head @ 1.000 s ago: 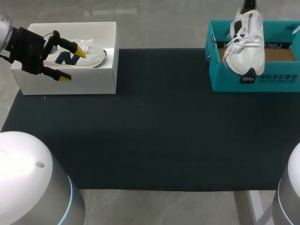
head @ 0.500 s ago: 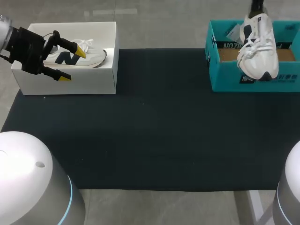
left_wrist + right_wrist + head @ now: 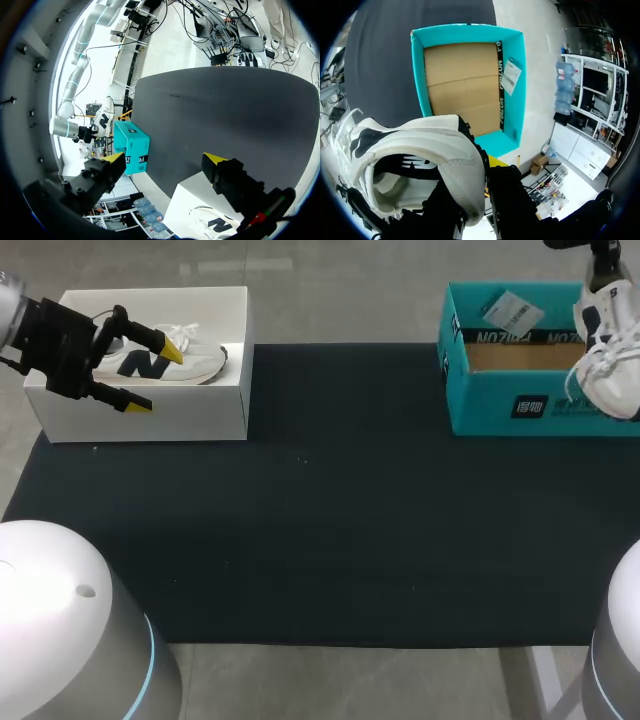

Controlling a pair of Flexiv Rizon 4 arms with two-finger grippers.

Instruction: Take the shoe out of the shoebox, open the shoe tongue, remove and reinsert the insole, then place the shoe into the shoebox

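Table [image 3: 350, 290]: black, flat top.
White shoebox [image 3: 150, 420]: lidless, on the table's far left corner, overlapping the table's far edge.
Teal shoebox [image 3: 500, 405]: lidless, on the table's far right corner, well apart from the white one.

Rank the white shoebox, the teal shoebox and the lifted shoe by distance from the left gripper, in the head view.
1. White shoebox, right below the left gripper.
2. Teal shoebox, far right.
3. Lifted shoe, at the right edge, beyond it.
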